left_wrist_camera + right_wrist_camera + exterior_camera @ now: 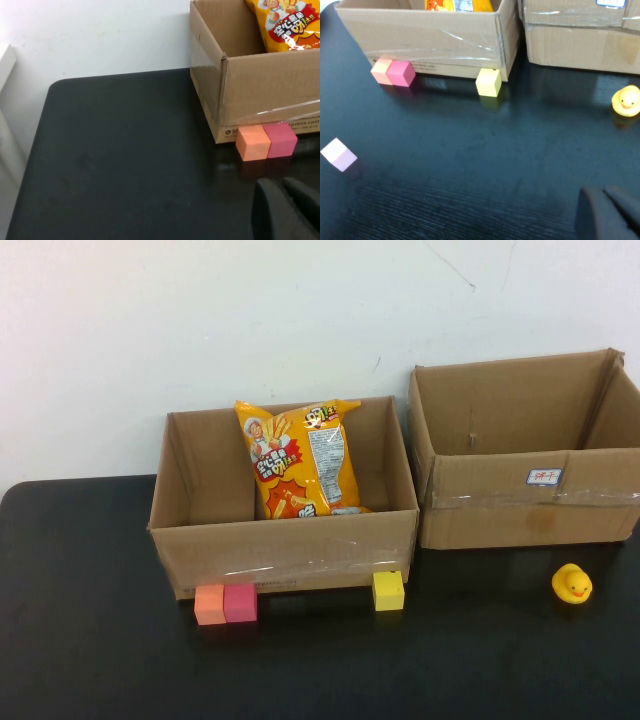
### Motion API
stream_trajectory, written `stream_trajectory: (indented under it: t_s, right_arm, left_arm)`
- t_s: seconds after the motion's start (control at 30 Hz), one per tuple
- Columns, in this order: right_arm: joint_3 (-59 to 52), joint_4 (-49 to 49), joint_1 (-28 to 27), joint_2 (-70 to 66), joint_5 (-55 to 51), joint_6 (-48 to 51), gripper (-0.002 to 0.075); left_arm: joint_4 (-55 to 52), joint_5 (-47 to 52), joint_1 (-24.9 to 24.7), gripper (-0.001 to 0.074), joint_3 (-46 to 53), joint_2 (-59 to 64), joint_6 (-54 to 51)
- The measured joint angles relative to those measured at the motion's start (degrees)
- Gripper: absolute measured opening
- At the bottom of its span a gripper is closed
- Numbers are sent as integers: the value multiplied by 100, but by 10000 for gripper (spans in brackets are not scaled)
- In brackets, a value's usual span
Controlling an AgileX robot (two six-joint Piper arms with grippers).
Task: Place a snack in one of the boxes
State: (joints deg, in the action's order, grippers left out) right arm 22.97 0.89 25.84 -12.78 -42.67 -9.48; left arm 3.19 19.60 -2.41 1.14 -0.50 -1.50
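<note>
High view: table (80,640) lay bare at 7 o'clock. Snack bag (300,460) stood in left box (285,550); right box (530,510) held nothing visible. Left gripper (285,210) and right gripper (607,212) hung high, closed, holding nothing.

Black table (80,640) against white wall (200,320)

An orange-yellow snack bag (300,458) with red lettering, a cartoon figure and a white label panel stands at the frame's centre inside a plain brown cardboard box (285,550). A second brown box (530,505), right of centre, carries a small white label. Along the lower edge of the first box sit an orange cube (209,605), a pink cube (240,602) and a yellow cube (388,591). A yellow duck (572,584) sits lower right. The table (90,640) is black, the wall (150,330) white. In the right wrist view, a pale lilac cube (338,154) lies at left.
</note>
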Motion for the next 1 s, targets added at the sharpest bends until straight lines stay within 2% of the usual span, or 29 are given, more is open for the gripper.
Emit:
stream_trajectory:
  t_s: [0.77, 0.87, 1.0]
  right_arm:
    - [-33, 0, -25, 102, 49, -9, -1]
    - [-43, -8, -343, 456, 53, -9, -1]
    - [-141, -8, -1073, 1100, 232, -9, -1]
  left_arm:
    - [2, 4, 9, -1, 0, 0, -5]
    - [2, 4, 9, -1, 0, 0, -5]
    - [12, 4, 9, 1, 0, 0, -5]
